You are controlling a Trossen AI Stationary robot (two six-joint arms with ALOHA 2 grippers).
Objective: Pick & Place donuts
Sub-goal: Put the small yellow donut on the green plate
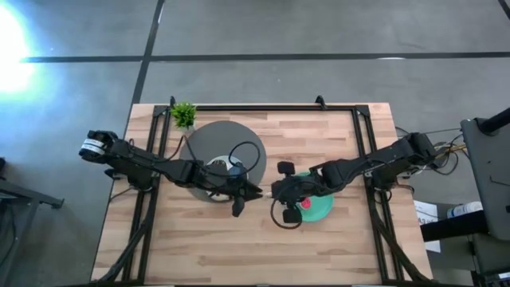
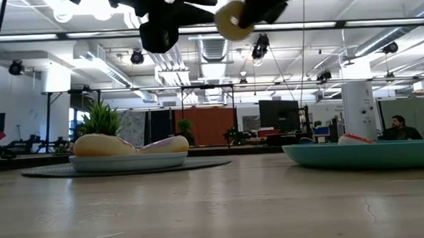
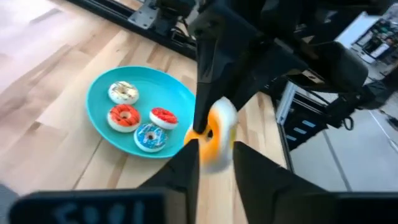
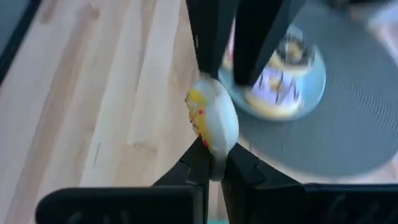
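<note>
Between both arms' jaws, unlabelled yellow donut (image 4: 212, 124) aloft.

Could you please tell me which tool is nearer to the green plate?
The right. The right tool, holding the yellow donut, hangs above the green plate's inner edge; the left tool sits just beyond it, toward the grey mat.

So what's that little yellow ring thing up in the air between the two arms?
A toy donut with yellow frosting, sprinkles and a pale underside, looking like smooth plastic. It is held on edge above the bare wood between the two plates, well off the table. Both the left gripper and the right gripper have their jaws around it, mid-handover.
</note>
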